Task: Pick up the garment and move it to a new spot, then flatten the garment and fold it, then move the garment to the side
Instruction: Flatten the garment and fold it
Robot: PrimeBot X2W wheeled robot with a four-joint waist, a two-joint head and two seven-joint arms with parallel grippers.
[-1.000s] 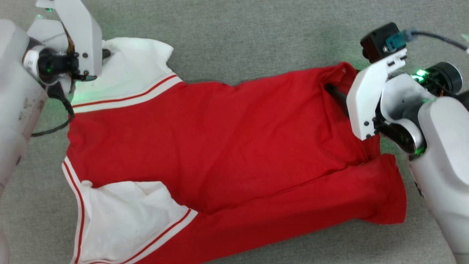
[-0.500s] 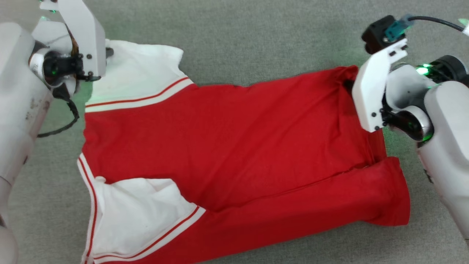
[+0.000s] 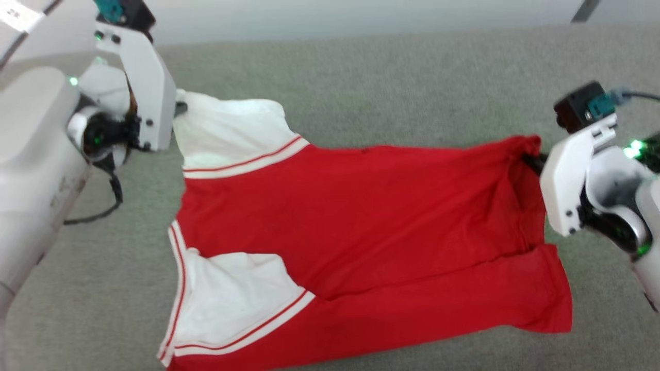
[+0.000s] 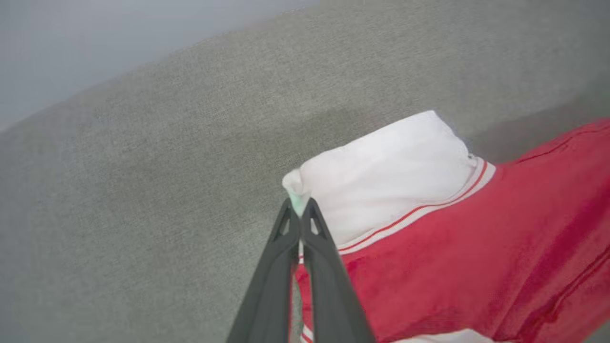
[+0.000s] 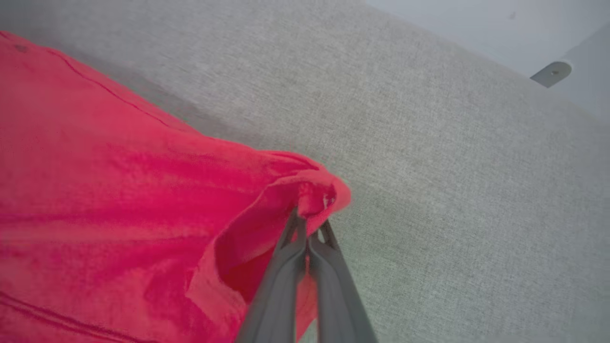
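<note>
Right claw [image 5: 312, 225] newly tight on red corner of the garment [image 3: 361, 216] (left claw [image 4: 299, 208] already so, on white sleeve)

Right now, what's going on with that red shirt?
The robot has the garment pinched at its two far corners. The left gripper is shut on the tip of the white sleeve, and the right gripper is shut on a red hem corner. The rest lies spread on the grey surface, with a long fold along its near side.
</note>
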